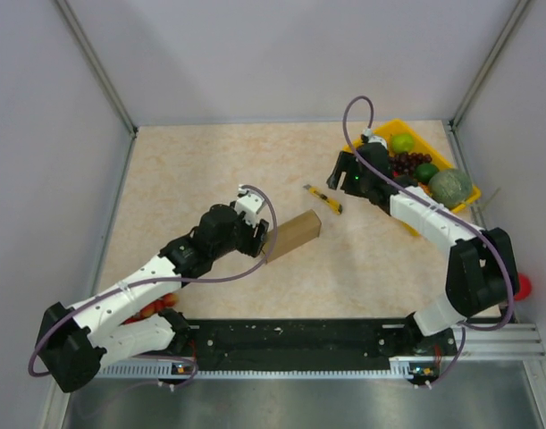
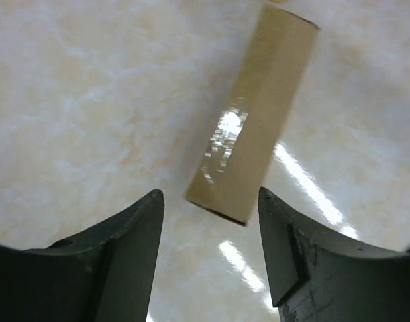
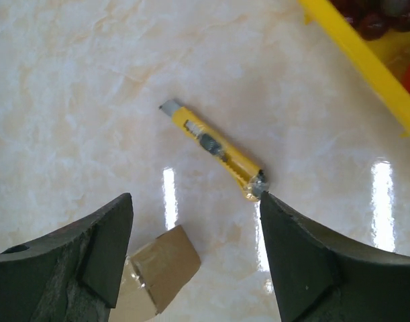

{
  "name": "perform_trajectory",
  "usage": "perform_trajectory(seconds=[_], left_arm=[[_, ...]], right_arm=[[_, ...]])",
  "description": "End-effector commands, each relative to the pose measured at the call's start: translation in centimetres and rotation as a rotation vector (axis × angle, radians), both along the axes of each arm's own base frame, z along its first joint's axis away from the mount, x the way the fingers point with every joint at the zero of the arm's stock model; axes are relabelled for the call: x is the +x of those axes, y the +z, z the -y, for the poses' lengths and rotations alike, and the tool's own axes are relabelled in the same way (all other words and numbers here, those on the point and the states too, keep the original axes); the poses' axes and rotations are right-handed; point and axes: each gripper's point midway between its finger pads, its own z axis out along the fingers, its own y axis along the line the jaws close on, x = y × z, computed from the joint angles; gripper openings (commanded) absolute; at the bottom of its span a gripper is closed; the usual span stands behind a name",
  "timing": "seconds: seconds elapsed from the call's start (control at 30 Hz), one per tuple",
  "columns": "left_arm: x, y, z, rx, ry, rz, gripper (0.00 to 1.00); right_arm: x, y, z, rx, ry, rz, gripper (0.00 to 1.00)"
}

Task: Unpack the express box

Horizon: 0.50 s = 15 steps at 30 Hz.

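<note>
The express box (image 1: 293, 235), a plain brown carton with glossy tape, lies flat at mid-table, its flaps closed. My left gripper (image 1: 264, 241) hovers at its near left end. In the left wrist view the box (image 2: 255, 114) stretches away ahead, and its near end sits just beyond the open, empty left gripper (image 2: 208, 194). A yellow utility knife (image 1: 323, 198) lies on the table right of the box. My right gripper (image 1: 344, 176) hangs above it. The right wrist view shows that knife (image 3: 215, 149) just ahead of the open, empty right gripper (image 3: 194, 198), and a box corner (image 3: 158, 268) below.
A yellow plastic tray (image 1: 407, 125) at the back right holds a lime (image 1: 402, 141), dark grapes (image 1: 405, 163) and a green melon (image 1: 451, 186). Its rim (image 3: 366, 60) crosses the right wrist view. Red items (image 1: 156, 308) lie under the left arm. Walls enclose the table.
</note>
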Motion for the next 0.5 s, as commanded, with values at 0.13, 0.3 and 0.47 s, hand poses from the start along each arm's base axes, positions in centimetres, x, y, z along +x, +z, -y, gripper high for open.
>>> perform_trajectory(seconds=[0.13,0.3,0.47], left_arm=[[-8.6,0.6,6.0,-0.227,-0.474,-0.258,0.47],[-10.1,-1.6,7.9,-0.193,-0.519,-0.338,0.42],[-8.9,-7.2,8.9,-0.097,-0.378,-0.391,0.35]], right_arm=[[0.5,0.1,-9.7,0.027,0.389,-0.027,0.57],[1.3,-1.5,-12.8,0.097,0.486,-0.094,0.41],[0.1,-3.8,-14.5,0.112,0.561,-0.171,0.40]])
